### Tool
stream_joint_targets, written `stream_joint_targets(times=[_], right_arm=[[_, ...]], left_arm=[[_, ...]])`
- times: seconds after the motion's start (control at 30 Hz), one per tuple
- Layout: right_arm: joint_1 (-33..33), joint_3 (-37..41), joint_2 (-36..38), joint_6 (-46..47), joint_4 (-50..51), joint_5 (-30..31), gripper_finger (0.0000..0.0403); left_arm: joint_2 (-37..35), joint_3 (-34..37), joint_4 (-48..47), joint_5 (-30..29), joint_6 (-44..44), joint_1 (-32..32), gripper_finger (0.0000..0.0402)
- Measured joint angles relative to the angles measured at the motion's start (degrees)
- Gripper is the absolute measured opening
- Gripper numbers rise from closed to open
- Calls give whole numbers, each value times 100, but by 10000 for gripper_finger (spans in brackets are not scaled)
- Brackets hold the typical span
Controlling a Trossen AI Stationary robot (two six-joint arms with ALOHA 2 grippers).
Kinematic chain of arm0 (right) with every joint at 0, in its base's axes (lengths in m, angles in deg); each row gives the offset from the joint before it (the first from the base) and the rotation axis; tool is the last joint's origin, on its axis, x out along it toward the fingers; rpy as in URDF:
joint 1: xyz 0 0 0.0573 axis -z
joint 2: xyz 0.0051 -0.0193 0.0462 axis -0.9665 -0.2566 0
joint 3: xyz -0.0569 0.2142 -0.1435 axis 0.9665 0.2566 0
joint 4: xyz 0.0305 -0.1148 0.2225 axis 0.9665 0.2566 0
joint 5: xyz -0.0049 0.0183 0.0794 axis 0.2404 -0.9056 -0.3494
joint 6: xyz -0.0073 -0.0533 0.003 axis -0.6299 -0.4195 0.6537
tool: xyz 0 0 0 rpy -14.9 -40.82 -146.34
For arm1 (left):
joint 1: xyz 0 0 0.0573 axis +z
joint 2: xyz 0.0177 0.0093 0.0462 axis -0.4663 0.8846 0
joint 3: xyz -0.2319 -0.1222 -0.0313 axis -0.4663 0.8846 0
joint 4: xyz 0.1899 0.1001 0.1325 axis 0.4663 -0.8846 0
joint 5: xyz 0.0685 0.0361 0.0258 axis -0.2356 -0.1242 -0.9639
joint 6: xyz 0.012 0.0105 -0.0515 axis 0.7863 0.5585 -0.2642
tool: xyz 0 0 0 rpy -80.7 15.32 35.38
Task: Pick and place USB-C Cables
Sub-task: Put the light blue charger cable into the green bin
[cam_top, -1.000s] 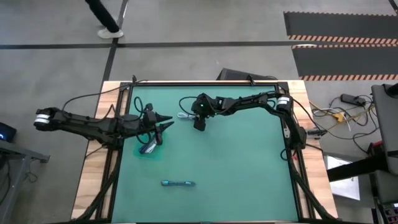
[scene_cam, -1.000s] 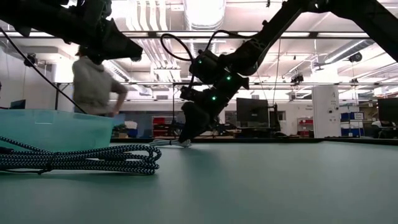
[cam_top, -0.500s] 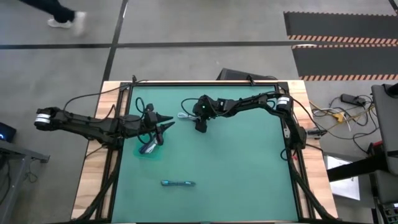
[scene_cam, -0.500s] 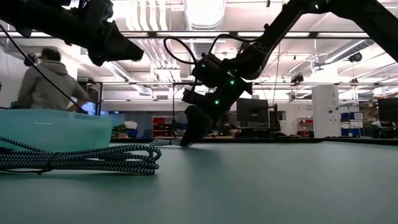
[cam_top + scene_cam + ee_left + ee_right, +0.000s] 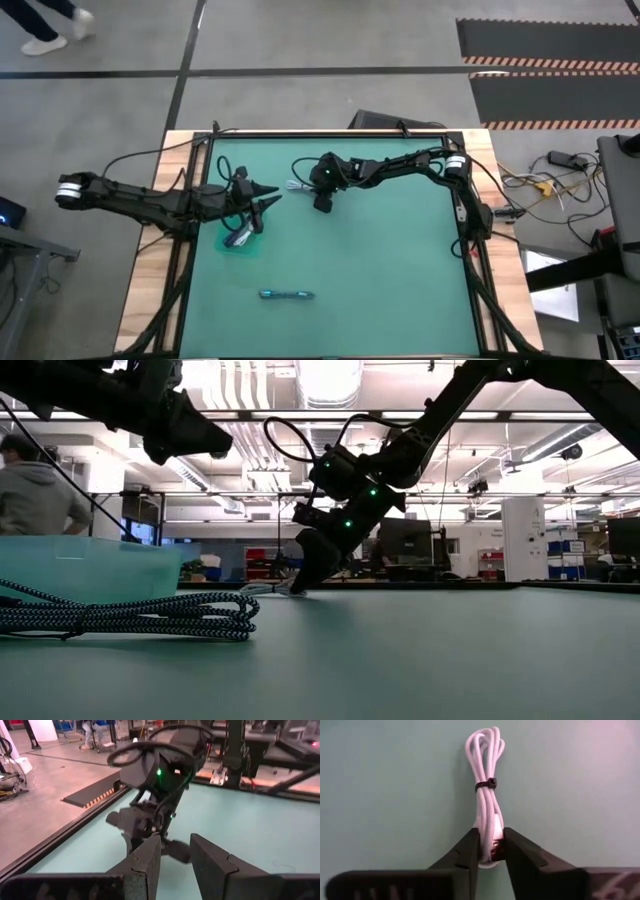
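Lower centre of the high view: teal-blue cable bundle [image 5: 287, 294] lying alone on the green table [image 5: 400, 280], untouched. Left of centre: clear teal tub [image 5: 238, 240] holding a dark bundle, with the left gripper [image 5: 268, 197] hovering just beside it, fingers parted and holding nothing, unchanged over the last second. Upper centre: right gripper [image 5: 488, 851] lowered onto the white cable bundle [image 5: 487, 815], fingers clenched around its near end; a second ago already down there but still open, now closed. Likely meaning: grasp secured, lift and carry to the tub next. Upper left, beyond the table: a person [image 5: 40, 25] walking off.
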Motion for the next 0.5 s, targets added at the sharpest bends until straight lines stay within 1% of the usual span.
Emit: stream_joint_targets(times=[0.1,0.2,0.3,0.5], right_arm=[[0,2,0,-4,-2,-2,45],[-2,2,0,-4,-2,0,28],[-15,2,2,-37,-2,13,20],[-122,6,81,-129,56,9,17]], left_arm=[[6,-2,50,0,-21,0,89],[25,-4,138,0,-32,0,89],[79,-4,197,0,-72,-6,89],[148,-4,264,2,-211,-7,89]])
